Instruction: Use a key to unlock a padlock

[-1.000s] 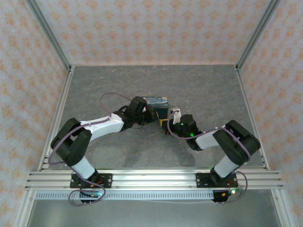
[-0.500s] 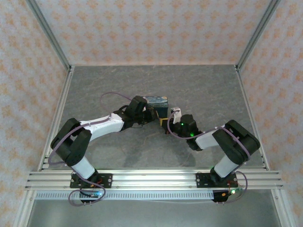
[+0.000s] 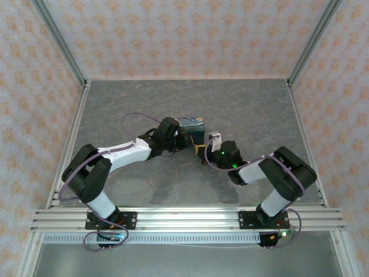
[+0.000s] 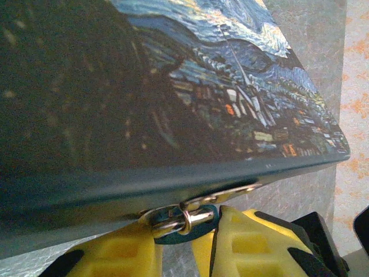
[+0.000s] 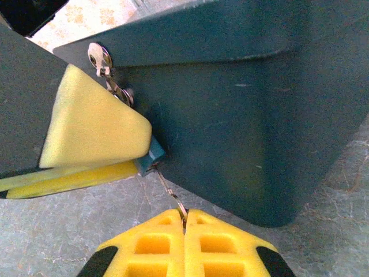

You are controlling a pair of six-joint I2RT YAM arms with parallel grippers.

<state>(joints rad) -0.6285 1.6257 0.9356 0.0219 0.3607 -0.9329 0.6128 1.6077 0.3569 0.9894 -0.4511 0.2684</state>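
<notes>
The padlock (image 4: 193, 229) is a tiny blue body whose silvery loop passes through the hasp of the painted tin (image 4: 173, 86). My left gripper (image 4: 185, 234) is shut on that body, one yellow finger on each side. In the right wrist view the padlock (image 5: 153, 157) peeks out beside the left arm's yellow fingers (image 5: 92, 127). A thin silvery key (image 5: 170, 193) runs from its underside down to my right gripper (image 5: 185, 218), which is shut on the key's outer end. From above, both the left gripper (image 3: 187, 139) and the right gripper (image 3: 202, 153) meet at the tin's near corner.
The tin (image 3: 191, 123) stands mid-table on the grey mat (image 3: 242, 109), its dark side wall (image 5: 242, 115) close in front of the right wrist. Aluminium frame posts (image 3: 305, 46) and patterned walls enclose the table. A purple cable (image 3: 135, 118) arcs over the left forearm.
The right wrist has edged very slightly to the right. Both grips and the tin look unchanged.
</notes>
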